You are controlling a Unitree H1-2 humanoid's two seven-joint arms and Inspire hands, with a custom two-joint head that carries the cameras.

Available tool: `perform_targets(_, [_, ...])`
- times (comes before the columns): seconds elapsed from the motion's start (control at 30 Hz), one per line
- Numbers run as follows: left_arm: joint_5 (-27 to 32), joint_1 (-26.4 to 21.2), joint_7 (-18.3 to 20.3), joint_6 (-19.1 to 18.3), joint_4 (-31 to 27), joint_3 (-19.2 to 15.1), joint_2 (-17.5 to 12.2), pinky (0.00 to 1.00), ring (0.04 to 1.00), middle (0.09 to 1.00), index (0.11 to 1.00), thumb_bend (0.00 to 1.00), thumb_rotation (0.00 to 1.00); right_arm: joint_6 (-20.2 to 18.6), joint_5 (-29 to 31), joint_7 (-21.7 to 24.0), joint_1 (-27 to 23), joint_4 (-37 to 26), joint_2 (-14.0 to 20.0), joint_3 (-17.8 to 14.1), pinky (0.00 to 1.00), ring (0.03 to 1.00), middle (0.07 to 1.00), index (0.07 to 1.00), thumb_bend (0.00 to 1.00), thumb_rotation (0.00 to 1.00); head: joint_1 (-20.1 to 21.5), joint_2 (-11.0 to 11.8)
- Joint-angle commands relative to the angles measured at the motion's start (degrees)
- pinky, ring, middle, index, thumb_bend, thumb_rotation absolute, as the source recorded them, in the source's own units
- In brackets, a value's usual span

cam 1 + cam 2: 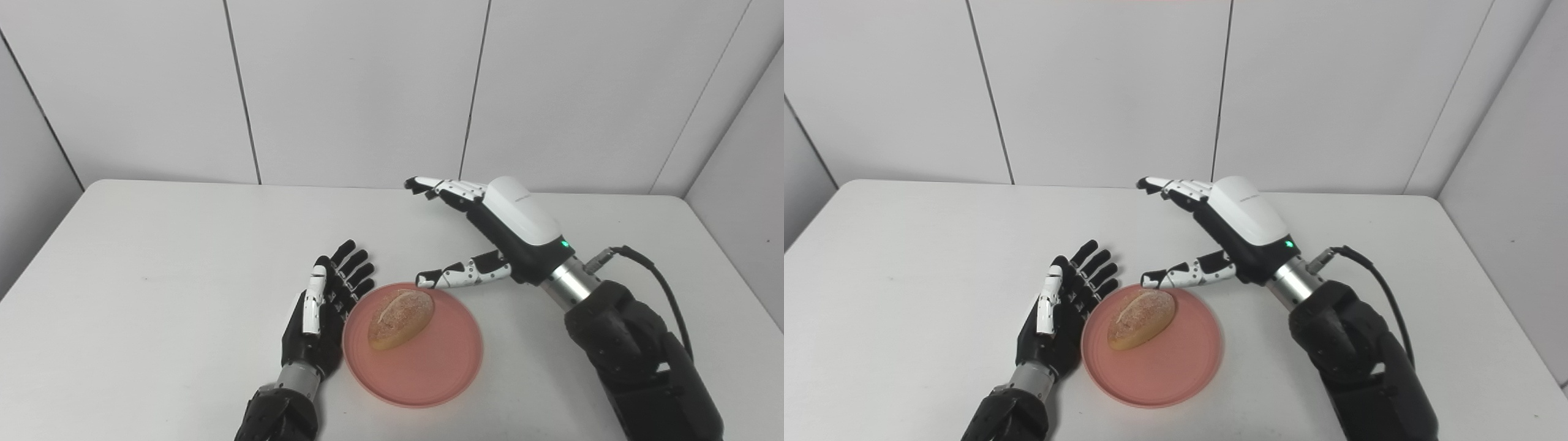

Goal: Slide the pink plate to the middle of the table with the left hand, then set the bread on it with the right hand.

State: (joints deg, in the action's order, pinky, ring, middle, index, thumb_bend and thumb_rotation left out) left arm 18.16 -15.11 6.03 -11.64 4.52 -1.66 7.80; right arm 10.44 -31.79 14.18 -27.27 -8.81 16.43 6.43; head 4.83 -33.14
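Observation:
The pink plate (429, 373) lies on the white table near its front middle. An oval bread roll (401, 318) rests on the plate's far left part. My left hand (327, 306) stands open on edge just left of the plate, palm turned to its rim, fingers stretched away from me; whether it touches the rim I cannot tell. My right hand (490, 233) hovers open above and behind the plate, fingers spread toward the left. Its thumb tip (425, 280) hangs just past the roll's far end, apart from it.
The white table (153, 257) runs to grey wall panels at the back and on both sides. A black cable (655, 275) loops off my right forearm, which crosses the table's right front part.

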Motion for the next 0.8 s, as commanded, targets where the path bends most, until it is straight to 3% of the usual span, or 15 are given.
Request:
perform_targets(0.0, [-0.12, 0.79, -0.43, -0.86, 1.86, -0.5, -0.62, 0.88, 0.872, 0.881, 0.861, 0.42, 1.0, -1.86, 1.93, -3.18, 1.04, -2.3, -1.38, -2.0, 0.67, 0.761, 0.819, 0.85, 1.0, 0.82, 0.14, 0.22])
perform_targets(0.17, [-0.72, 1.16, -0.28, -0.44, 1.2, -0.7, -1.12, 0.89, 0.884, 0.89, 0.866, 0.42, 1.0, -6.31, 3.95, -6.77, 7.49, -4.22, -5.72, -4.95, 0.77, 0.86, 0.891, 0.906, 0.98, 0.98, 0.03, 0.41])
perform_targets(0.3, [-3.8, 1.96, -1.22, 1.86, -0.19, 0.03, -1.69, 0.89, 0.886, 0.895, 0.868, 0.43, 1.0, -10.51, 7.09, -8.34, 11.83, -5.64, -9.93, -6.45, 0.83, 0.913, 0.941, 0.955, 0.96, 1.0, 0.16, 0.39])
perform_targets(0.53, [-8.3, 4.24, -1.74, 5.56, -4.37, 1.16, -2.51, 0.99, 0.979, 0.981, 0.965, 0.42, 1.0, -13.46, 18.17, -9.33, 17.9, -5.82, -15.82, -7.87, 0.92, 0.95, 0.965, 0.972, 0.74, 1.0, 0.88, 0.22])
perform_targets(0.67, [-8.67, 5.84, -1.51, 6.78, -6.04, 1.18, -2.77, 1.0, 0.998, 0.998, 0.99, 0.43, 1.0, -14.76, 23.79, -9.48, 20.51, -5.2, -17.86, -8.21, 0.95, 0.967, 0.978, 0.983, 0.67, 1.0, 0.16, 0.11])
perform_targets(0.77, [-9.58, 7.23, -1.76, 7.92, -6.71, 1.38, -3.17, 1.0, 0.998, 1.0, 0.99, 0.42, 1.0, -14.21, 26.39, -10.1, 21.56, -4.23, -19.05, -8.23, 0.96, 0.968, 0.976, 0.98, 0.52, 1.0, -0.2, 0.09])
